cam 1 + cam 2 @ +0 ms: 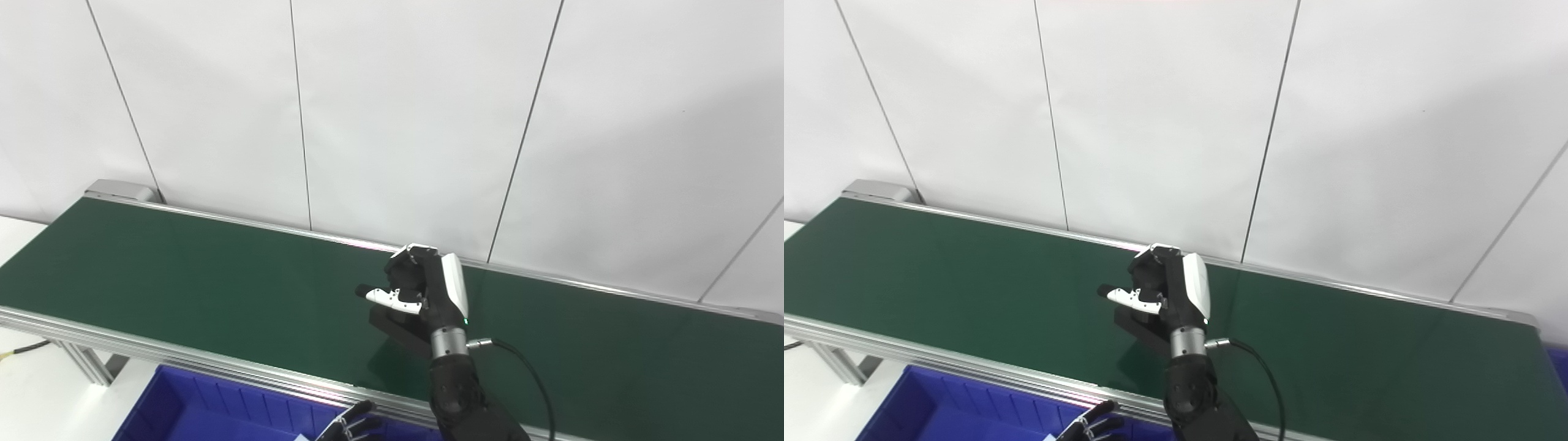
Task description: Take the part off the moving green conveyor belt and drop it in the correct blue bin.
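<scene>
The right hand (422, 294) sits low on the green belt (184, 288), curled over a dark part (398, 327), but I cannot tell if it grips it, near the blue bin (202, 404)

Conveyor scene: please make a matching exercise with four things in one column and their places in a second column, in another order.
Things:
1. right hand
2. left hand
3. blue bin
4. dark part

Places:
A. in front of the belt's near rail
B. over the green conveyor belt
C. on the belt under the fingers
D. at the bottom edge, by the bin

Pairs: 1-B, 2-D, 3-A, 4-C
</scene>
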Controlling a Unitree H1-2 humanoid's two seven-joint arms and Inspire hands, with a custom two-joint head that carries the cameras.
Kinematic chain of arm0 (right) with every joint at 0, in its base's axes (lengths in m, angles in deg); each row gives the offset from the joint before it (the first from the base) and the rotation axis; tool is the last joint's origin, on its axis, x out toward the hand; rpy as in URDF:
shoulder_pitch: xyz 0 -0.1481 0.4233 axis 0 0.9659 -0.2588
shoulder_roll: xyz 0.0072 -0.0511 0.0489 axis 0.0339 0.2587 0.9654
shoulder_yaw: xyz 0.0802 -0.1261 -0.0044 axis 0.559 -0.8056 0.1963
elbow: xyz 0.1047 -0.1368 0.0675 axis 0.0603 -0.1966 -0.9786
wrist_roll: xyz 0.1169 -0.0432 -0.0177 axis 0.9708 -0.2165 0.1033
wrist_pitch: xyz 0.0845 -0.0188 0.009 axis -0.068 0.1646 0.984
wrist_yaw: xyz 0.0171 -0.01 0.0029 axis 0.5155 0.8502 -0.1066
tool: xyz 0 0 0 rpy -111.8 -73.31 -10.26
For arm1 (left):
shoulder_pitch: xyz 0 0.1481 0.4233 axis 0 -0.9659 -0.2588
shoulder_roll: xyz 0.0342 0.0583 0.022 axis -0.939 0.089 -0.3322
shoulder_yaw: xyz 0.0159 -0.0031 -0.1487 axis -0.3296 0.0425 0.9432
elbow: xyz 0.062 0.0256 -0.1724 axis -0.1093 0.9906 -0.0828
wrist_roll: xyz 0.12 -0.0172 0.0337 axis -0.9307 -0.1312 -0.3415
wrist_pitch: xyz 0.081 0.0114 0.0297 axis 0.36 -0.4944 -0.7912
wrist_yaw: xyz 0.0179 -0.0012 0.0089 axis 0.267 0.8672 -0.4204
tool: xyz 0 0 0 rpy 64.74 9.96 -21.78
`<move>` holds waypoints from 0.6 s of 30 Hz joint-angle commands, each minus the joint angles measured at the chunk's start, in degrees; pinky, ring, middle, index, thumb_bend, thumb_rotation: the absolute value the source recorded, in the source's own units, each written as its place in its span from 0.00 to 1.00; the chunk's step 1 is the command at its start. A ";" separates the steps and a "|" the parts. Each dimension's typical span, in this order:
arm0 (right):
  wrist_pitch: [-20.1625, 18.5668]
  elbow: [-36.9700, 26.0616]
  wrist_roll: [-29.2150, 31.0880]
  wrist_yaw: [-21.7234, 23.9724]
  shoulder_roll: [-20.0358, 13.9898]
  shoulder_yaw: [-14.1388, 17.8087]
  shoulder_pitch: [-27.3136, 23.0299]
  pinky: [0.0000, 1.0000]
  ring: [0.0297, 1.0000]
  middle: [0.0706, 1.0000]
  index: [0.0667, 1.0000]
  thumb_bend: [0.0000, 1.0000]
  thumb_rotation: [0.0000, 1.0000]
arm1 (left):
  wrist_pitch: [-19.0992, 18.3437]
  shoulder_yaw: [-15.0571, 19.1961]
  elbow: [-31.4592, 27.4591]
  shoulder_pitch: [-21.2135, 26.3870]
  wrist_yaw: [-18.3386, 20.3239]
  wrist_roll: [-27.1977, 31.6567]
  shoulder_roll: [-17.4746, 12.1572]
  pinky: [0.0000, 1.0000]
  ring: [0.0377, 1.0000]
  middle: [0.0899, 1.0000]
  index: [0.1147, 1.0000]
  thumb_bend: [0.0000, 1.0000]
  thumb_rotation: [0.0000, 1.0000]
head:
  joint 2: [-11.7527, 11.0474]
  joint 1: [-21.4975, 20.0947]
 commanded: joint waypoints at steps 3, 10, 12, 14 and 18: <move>2.33 -12.31 1.22 -1.40 -1.09 -0.31 2.39 0.04 0.05 0.04 0.03 0.53 0.00 | 0.88 -0.47 -1.59 0.29 1.07 0.19 -0.02 0.72 0.71 0.76 0.82 0.44 0.00 | 0.33 -1.89; 2.11 -32.51 -2.60 0.96 -2.68 1.80 13.21 0.05 0.05 0.04 0.03 0.52 0.00 | -0.54 -0.74 -3.81 -0.49 2.46 1.84 -0.55 0.78 0.75 0.79 0.85 0.37 0.00 | 1.39 -6.28; 1.48 -36.86 -4.24 1.97 -2.76 2.67 16.45 0.05 0.05 0.04 0.03 0.52 0.00 | -0.92 -0.83 -4.36 -0.65 2.61 1.95 -0.76 0.79 0.75 0.79 0.86 0.36 0.00 | 2.01 -7.70; 0.51 -40.88 -5.87 3.26 -3.40 3.14 20.80 0.05 0.05 0.04 0.03 0.54 0.00 | -0.63 -0.99 -4.59 -0.69 2.54 1.28 -1.15 0.79 0.75 0.79 0.86 0.34 0.00 | 2.48 -8.80; 0.38 -44.76 -7.69 5.29 -4.71 4.46 27.27 0.05 0.06 0.05 0.04 0.55 0.00 | -1.36 -1.22 -6.03 -1.01 2.71 1.30 -1.77 0.79 0.75 0.80 0.87 0.31 0.00 | 3.87 -10.27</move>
